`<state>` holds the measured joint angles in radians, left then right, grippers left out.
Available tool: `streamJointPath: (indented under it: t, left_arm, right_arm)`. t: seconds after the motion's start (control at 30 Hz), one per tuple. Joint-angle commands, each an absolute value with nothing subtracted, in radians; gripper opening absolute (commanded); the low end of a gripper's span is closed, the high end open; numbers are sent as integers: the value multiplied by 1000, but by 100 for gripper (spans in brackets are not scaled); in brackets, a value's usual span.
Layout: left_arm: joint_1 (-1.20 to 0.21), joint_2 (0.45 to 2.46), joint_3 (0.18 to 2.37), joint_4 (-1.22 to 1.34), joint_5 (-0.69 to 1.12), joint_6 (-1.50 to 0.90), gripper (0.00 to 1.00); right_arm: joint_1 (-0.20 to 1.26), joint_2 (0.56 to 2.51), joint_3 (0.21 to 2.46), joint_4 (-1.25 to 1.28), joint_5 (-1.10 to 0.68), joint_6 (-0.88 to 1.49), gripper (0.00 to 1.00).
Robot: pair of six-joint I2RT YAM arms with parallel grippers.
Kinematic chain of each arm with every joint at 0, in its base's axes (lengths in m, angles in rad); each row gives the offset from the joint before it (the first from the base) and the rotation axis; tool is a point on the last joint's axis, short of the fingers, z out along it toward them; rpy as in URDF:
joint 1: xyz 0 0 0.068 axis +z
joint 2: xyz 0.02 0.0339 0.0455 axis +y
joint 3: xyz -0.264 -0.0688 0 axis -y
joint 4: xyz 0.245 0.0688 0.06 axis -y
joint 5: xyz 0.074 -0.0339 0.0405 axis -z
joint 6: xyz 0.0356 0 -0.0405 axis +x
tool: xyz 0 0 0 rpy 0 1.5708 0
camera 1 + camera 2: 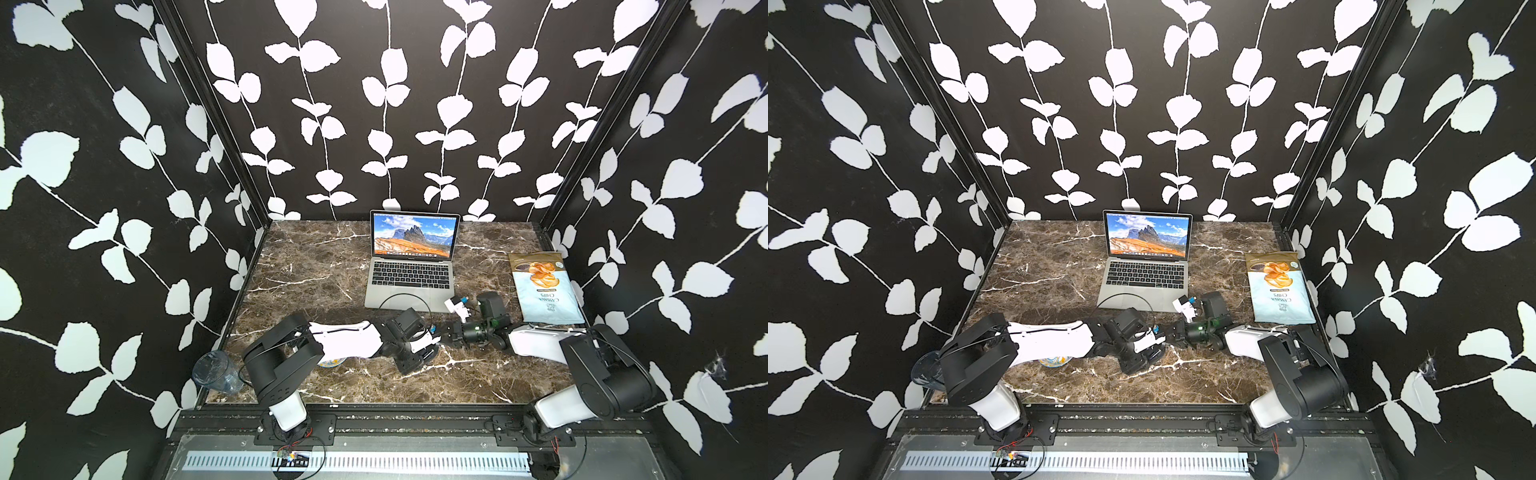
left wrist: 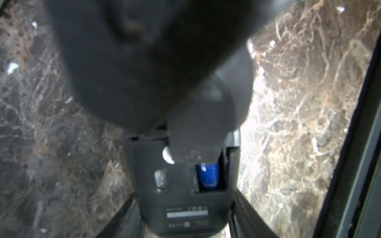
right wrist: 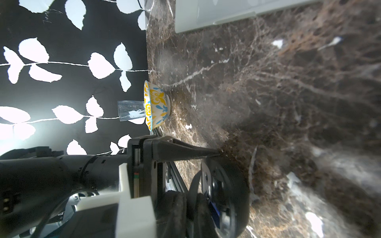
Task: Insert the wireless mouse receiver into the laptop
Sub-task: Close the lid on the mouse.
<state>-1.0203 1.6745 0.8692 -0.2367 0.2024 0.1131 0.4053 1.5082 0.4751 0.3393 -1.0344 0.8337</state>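
The job is looking early. The left claw point(image 1: 430, 341) is gripping a black mouse point(image 2: 185, 206) underside-up, just in front of the laptop point(image 1: 409, 276), with its hatch open and a blue battery point(image 2: 207, 175) showing. The right claw point(image 2: 193, 154), closed, is poking its tip into that hatch; whether it is pinching the receiver I cannot tell. The laptop is standing open on the tabletop point(image 1: 311, 270). Extracting, carrying over and plugging in are seemingly all waiting.

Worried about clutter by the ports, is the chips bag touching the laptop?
No, in a top view the chips bag lies apart from the laptop, with bare marble table between them.
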Motion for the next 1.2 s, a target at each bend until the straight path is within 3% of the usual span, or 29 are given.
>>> streamJointPath:
  t: [0.0, 0.77, 0.97, 1.17]
  left_arm:
    - [-1028, 1729, 840, -345, 218, 101, 34]
    - [-1028, 1739, 847, -350, 215, 101, 33]
    - [-1028, 1741, 847, -352, 219, 101, 33]
    - [-1028, 1742, 849, -354, 221, 101, 32]
  right_arm:
    - [413, 1525, 461, 374, -1052, 832, 0]
    - [414, 1508, 486, 221, -1047, 727, 0]
    - [414, 1485, 507, 171, -1034, 703, 19]
    - [414, 1464, 525, 129, -1017, 686, 23]
